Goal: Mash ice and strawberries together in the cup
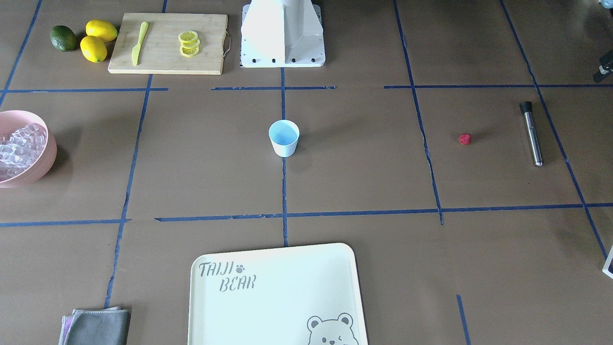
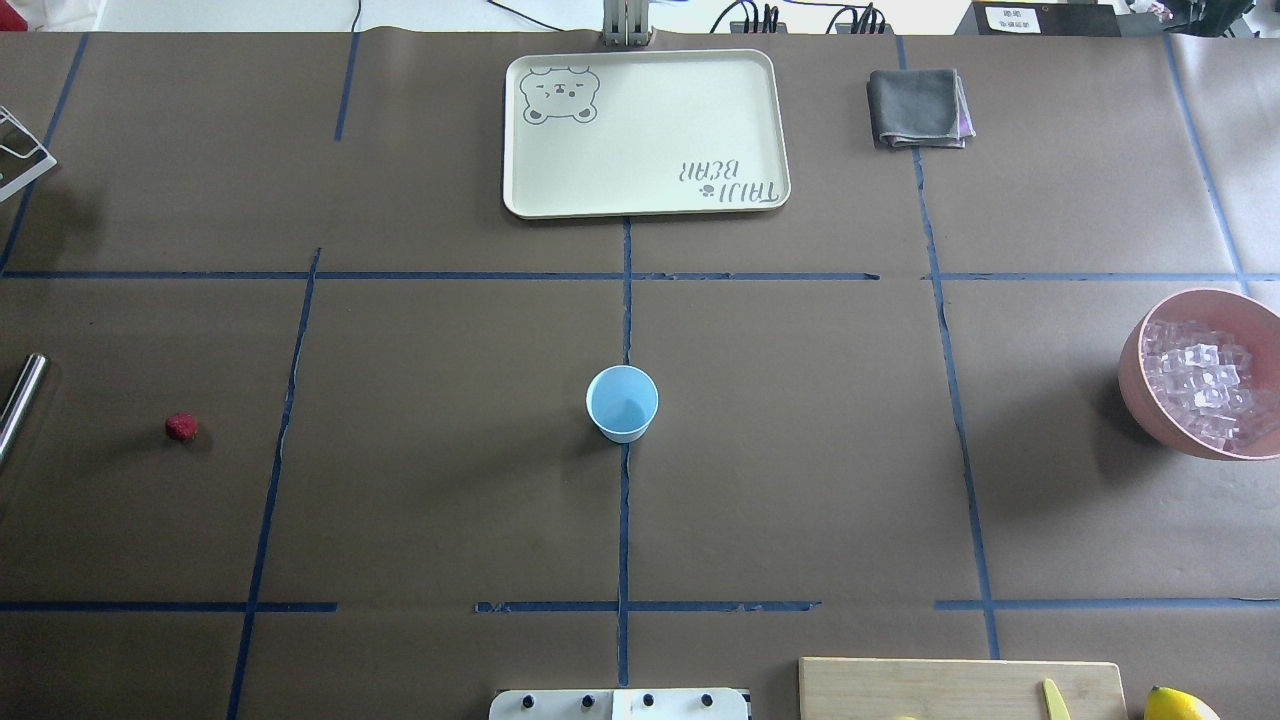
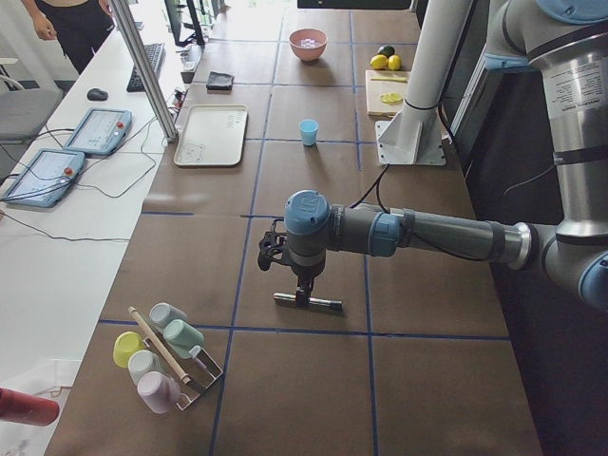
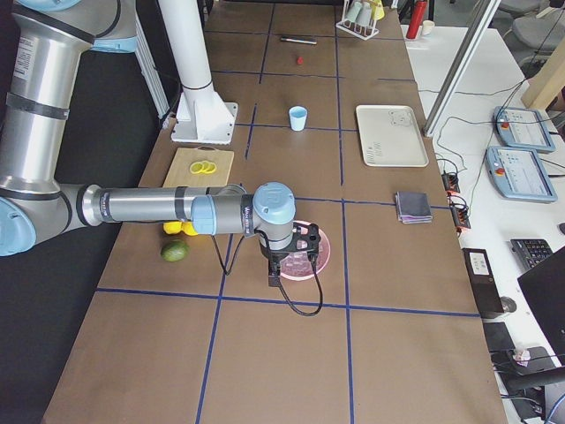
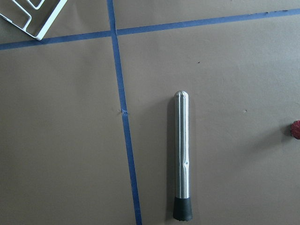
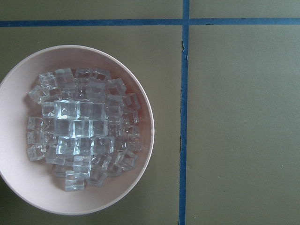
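Observation:
The light-blue cup (image 2: pixel 622 403) stands upright and empty at the table's middle, also in the front view (image 1: pixel 284 138). The red strawberry (image 2: pixel 181 427) lies far left, next to a steel muddler (image 5: pixel 182 159). The ice (image 6: pixel 82 126) fills a pink bowl (image 2: pixel 1140 380) at the far right. My left gripper (image 3: pixel 302 290) hangs over the muddler and shows in the exterior left view and partly at the front view's right edge. My right gripper (image 4: pixel 291 265) hangs over the bowl and shows only in the exterior right view. I cannot tell whether either is open or shut.
A cream tray (image 2: pixel 645 130) and a grey cloth (image 2: pixel 918 107) lie at the far side. A cutting board (image 1: pixel 167 43) with lemon slices and a knife, lemons (image 1: pixel 98 38) and a lime sit near the robot base (image 1: pixel 282 33). A cup rack (image 3: pixel 161 356) stands at the left end.

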`<state>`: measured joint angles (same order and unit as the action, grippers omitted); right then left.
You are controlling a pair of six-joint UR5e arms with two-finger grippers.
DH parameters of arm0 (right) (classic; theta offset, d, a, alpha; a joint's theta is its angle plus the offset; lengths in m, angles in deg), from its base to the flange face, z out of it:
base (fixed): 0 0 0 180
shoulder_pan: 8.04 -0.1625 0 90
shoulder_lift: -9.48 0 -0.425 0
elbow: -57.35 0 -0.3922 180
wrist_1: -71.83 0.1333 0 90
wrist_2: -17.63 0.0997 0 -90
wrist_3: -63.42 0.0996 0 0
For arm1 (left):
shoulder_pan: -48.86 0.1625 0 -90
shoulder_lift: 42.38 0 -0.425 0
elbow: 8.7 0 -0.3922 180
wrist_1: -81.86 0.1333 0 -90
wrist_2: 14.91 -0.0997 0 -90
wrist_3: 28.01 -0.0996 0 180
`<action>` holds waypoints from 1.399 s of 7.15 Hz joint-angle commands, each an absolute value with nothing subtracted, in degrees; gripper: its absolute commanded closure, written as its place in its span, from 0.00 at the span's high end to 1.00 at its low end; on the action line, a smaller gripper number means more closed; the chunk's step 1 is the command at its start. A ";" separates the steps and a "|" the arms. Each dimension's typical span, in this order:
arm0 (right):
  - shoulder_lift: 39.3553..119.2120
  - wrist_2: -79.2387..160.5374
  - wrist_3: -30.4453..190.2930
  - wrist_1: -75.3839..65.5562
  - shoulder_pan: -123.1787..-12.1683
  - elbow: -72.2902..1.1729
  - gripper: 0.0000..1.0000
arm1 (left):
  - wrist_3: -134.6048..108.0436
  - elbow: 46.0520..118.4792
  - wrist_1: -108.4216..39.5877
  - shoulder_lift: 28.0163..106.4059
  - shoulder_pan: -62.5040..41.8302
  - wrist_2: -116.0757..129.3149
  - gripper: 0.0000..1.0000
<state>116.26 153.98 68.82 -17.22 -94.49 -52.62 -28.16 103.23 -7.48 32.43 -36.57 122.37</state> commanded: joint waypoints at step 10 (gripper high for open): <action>114.42 153.68 81.02 -11.18 -90.67 -51.73 0.99 | -28.19 104.49 -8.75 31.19 -36.66 122.28 1.00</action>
